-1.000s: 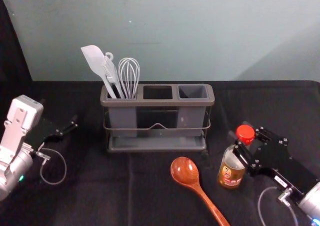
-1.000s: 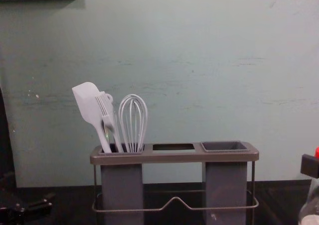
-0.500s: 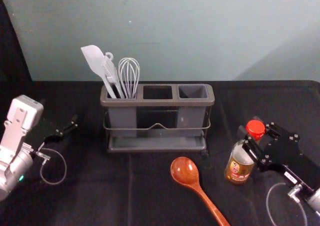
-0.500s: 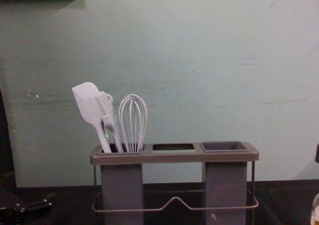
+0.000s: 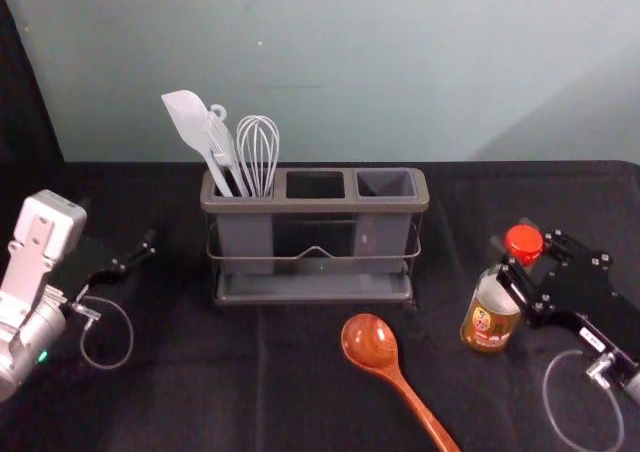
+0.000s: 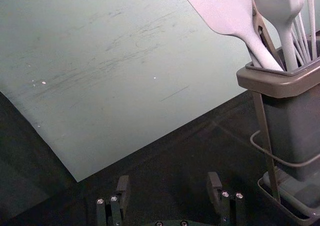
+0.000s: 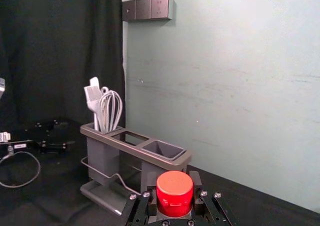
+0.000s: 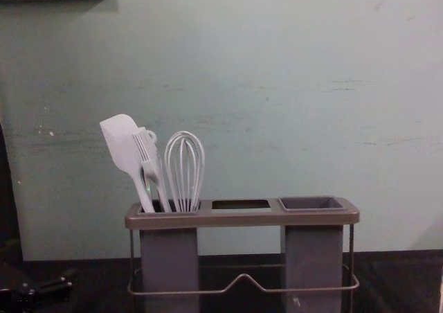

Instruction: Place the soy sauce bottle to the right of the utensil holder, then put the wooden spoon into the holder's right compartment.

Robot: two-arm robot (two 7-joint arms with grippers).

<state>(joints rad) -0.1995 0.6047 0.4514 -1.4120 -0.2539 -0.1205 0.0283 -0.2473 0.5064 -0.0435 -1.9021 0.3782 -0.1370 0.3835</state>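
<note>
Red-capped, the clear soy sauce bottle (image 5: 490,318) was right of the grey three-slot holder (image 5: 315,207), neck clamped in the right claw (image 7: 173,181); placing it perhaps called for settling, then release. Far left, the parked left claw (image 6: 169,180) gaped empty; the glossy brown wooden spoon (image 5: 371,343) lay before the holder.

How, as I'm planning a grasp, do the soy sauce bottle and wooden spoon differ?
The soy sauce bottle is held roughly upright by the right tool; the wooden spoon lies flat, ungripped. The bottle is stout with a red cap; the spoon is reddish brown with a slender handle. Both are outside the utensil holder.
</note>
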